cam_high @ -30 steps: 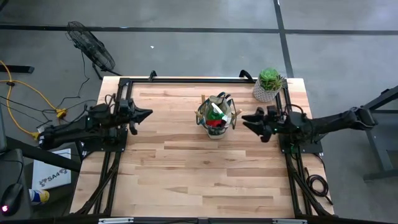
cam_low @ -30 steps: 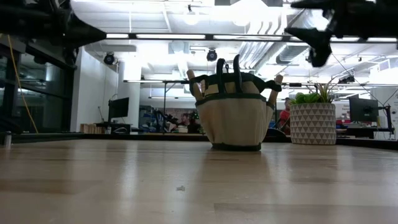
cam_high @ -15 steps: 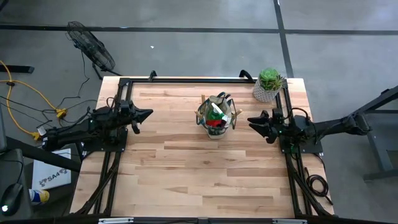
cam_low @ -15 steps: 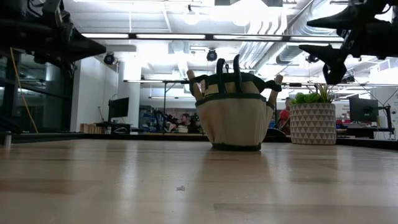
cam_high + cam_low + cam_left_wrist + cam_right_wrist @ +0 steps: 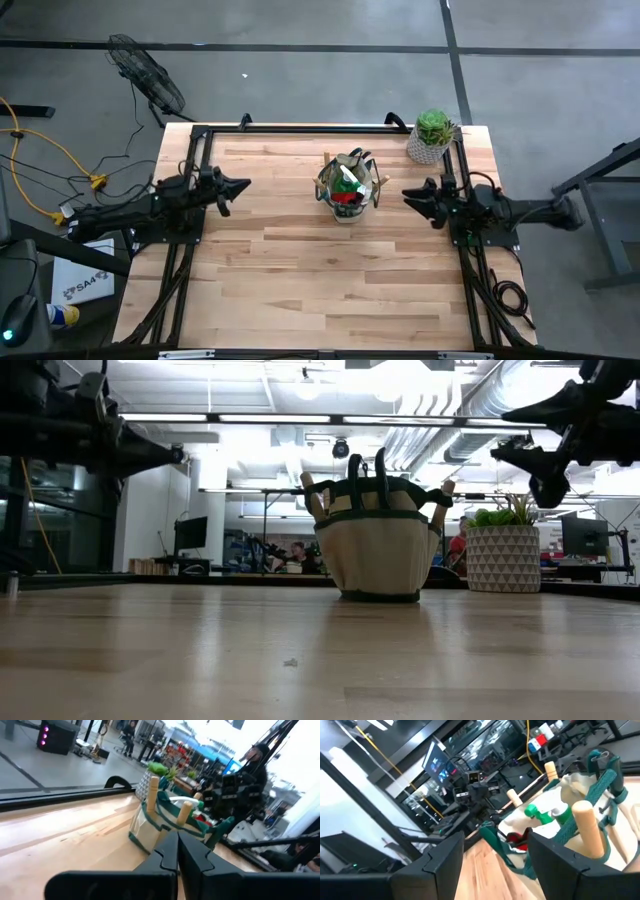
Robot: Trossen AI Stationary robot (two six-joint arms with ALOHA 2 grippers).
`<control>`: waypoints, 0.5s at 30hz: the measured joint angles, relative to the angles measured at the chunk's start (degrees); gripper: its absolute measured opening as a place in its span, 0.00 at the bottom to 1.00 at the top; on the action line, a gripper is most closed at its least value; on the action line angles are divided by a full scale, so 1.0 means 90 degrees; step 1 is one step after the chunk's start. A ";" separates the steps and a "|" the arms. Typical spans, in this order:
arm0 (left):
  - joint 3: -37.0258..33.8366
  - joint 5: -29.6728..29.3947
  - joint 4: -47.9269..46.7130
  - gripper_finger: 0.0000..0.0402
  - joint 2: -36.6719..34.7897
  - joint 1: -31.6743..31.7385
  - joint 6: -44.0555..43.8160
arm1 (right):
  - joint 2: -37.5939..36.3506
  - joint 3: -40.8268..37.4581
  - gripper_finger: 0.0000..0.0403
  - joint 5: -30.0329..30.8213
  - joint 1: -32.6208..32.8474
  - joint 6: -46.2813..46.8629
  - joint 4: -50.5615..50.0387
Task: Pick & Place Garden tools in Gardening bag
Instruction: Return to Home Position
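The gardening bag (image 5: 347,188) stands upright on its base at the middle of the table, pale fabric with dark green trim. Garden tools stick up out of it: wooden handles (image 5: 585,822), black handles (image 5: 367,468), a green spray bottle (image 5: 545,813) and a red item (image 5: 517,840). My left gripper (image 5: 245,185) hovers shut at the table's left side, pointing level at the bag (image 5: 155,825). My right gripper (image 5: 408,195) hovers open at the right side, also pointing at the bag (image 5: 570,830). Both are well clear of it and hold nothing.
A green succulent in a pale patterned pot (image 5: 432,137) stands at the far right corner, close behind my right arm. Black frame rails (image 5: 300,129) run along the table's edges. Bare wood lies between the bag and the near edge (image 5: 330,290).
Both grippers have sunk lower over the table. My right gripper has also drawn back toward the table's right edge, away from the bag. Neither has opened or shut. The bag and its tools have kept still.
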 joint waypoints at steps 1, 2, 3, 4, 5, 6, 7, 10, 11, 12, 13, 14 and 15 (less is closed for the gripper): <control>-0.0088 0.0024 0.0154 0.00 0.0000 -0.0001 -0.0047 | -0.0124 0.0000 0.53 -0.0063 -0.0031 0.0018 -0.0131; -0.0180 0.0055 0.0262 0.00 0.0000 -0.0002 -0.0085 | -0.0233 0.0000 0.53 -0.0116 -0.0060 0.0049 -0.0273; -0.0240 0.0100 0.0337 0.00 0.0002 -0.0002 -0.0128 | -0.0250 0.0000 0.53 -0.0131 -0.0089 0.0090 -0.0356; -0.0285 0.0143 0.0460 0.00 0.0005 -0.0002 -0.0177 | -0.0220 0.0000 0.53 -0.0148 -0.0118 0.0123 -0.0521; -0.0283 0.0142 0.0375 0.00 -0.0001 -0.0002 -0.0202 | -0.0226 0.0000 0.53 -0.0198 -0.0133 0.0144 -0.0523; -0.0283 0.0136 0.0344 0.00 -0.0002 -0.0002 -0.0205 | -0.0226 0.0000 0.53 -0.0270 -0.0139 0.0155 -0.0555; -0.0286 0.0138 0.0336 0.00 0.0004 -0.0002 -0.0201 | -0.0217 0.0000 0.53 -0.0308 -0.0149 0.0161 -0.0544; -0.0293 0.0144 0.0352 0.00 0.0000 -0.0002 -0.0080 | -0.0232 0.0000 0.53 -0.0322 -0.0196 0.0192 -0.0601; -0.0295 0.0155 0.0384 0.00 0.0000 -0.0002 -0.0034 | -0.0232 -0.0001 0.53 -0.0324 -0.0216 0.0192 -0.0611; -0.0295 0.0167 0.0400 0.00 0.0000 -0.0002 -0.0008 | -0.0228 -0.0001 0.53 -0.0352 -0.0240 0.0193 -0.0626; -0.0298 0.0167 0.0393 0.00 0.0002 -0.0002 0.0026 | -0.0230 -0.0002 0.53 -0.0404 -0.0268 0.0193 -0.0639; -0.0300 0.0170 0.0371 0.00 0.0002 -0.0002 0.0087 | -0.0227 -0.0002 0.53 -0.0465 -0.0303 0.0192 -0.0656; -0.0300 0.0172 0.0321 0.00 0.0002 -0.0002 0.0128 | -0.0218 -0.0002 0.53 -0.0509 -0.0340 0.0192 -0.0674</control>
